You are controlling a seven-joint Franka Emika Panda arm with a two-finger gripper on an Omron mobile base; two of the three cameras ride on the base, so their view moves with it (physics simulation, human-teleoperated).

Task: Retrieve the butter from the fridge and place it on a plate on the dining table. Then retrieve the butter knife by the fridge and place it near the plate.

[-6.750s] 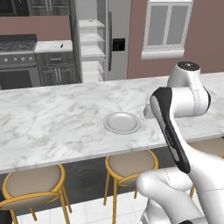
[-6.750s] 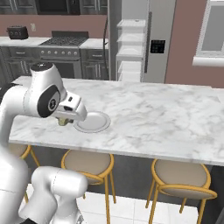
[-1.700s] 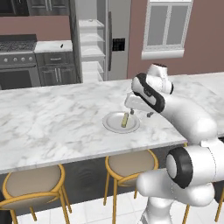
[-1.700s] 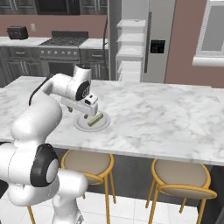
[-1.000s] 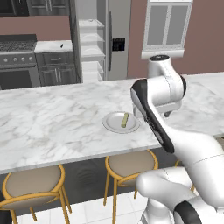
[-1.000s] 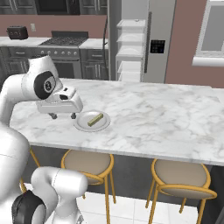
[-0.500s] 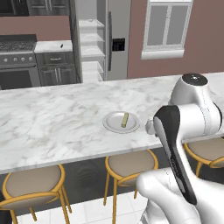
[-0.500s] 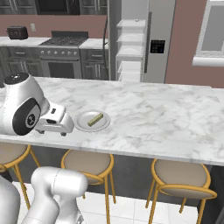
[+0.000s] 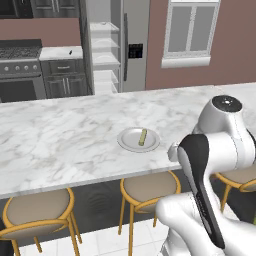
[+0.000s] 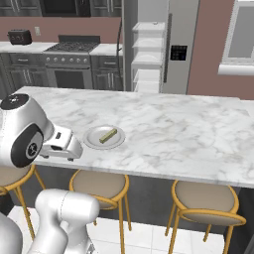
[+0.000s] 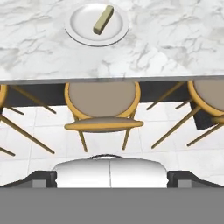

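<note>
**Butter plated, knife leg is the risk**

Near first: my gripper (image 10: 74, 149) is empty, jaws released wide, pulled back at the table (image 9: 60, 145) edge over the stools (image 11: 103, 103). Swinging the arm round from here could clip a stool or the table lip. Butter (image 9: 143, 136) lies on the plate (image 9: 131, 144), which could get nudged when I return. Far end: fridge (image 10: 186, 44) stands open; I can't spot the knife yet, so I may misjudge the approach

Pale yellow-green butter (image 11: 103, 19), light-grey plate (image 11: 78, 27), white-and-grey veined dining table (image 9: 60, 135), tan stools (image 11: 101, 94).
</note>
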